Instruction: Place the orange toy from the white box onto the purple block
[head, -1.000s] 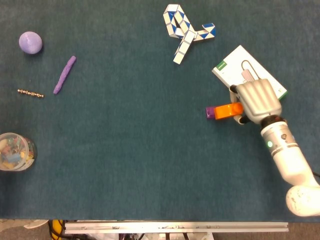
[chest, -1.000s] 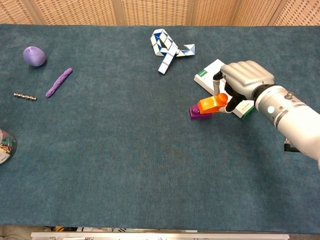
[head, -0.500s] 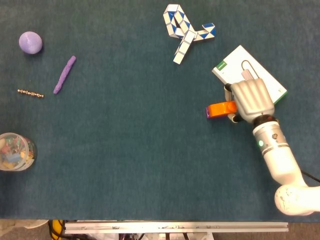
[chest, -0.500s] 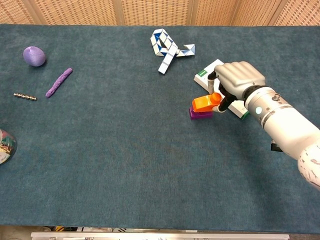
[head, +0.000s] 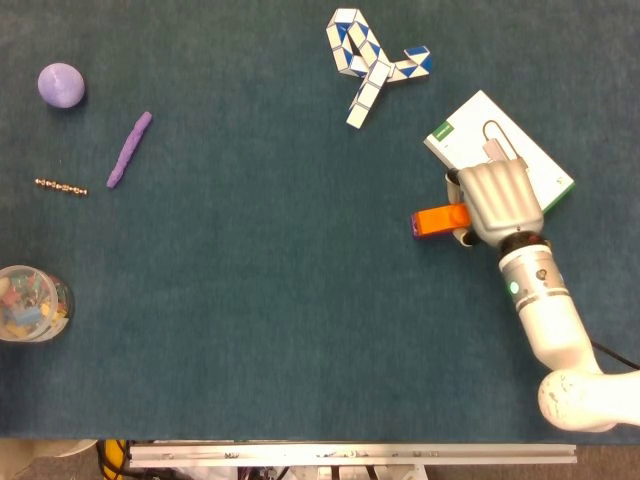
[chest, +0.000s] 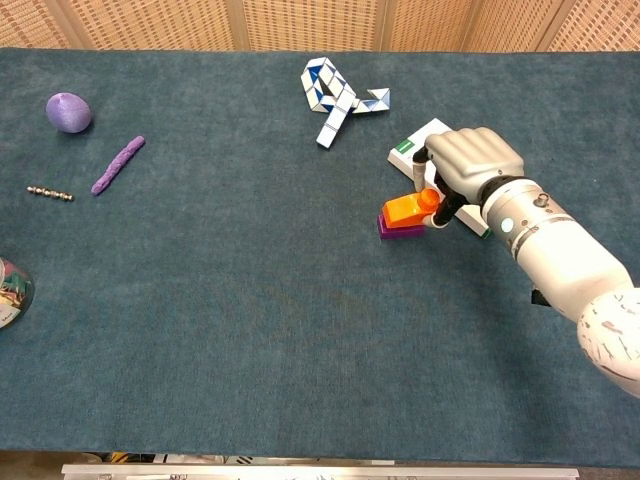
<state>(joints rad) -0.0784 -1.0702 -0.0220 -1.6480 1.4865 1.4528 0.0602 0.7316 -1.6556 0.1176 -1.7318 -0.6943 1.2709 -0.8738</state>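
Now: fingers (chest: 436, 196) of the right hand (chest: 470, 165) curl around the near end of the orange toy (chest: 404, 208), pinching it. The toy lies flat on top of the purple block (chest: 398, 229), touching it, just beside the white box (head: 520, 155) toward the counter's (head: 260, 300) right edge. Judged nearly complete: toy off the box and seated on the block. Left: let go and draw the hand clear without dragging the toy off. Left hand not visible in either view.

orange toy (chest: 405, 208) lowered, now apparently resting on purple block (chest: 400, 229)
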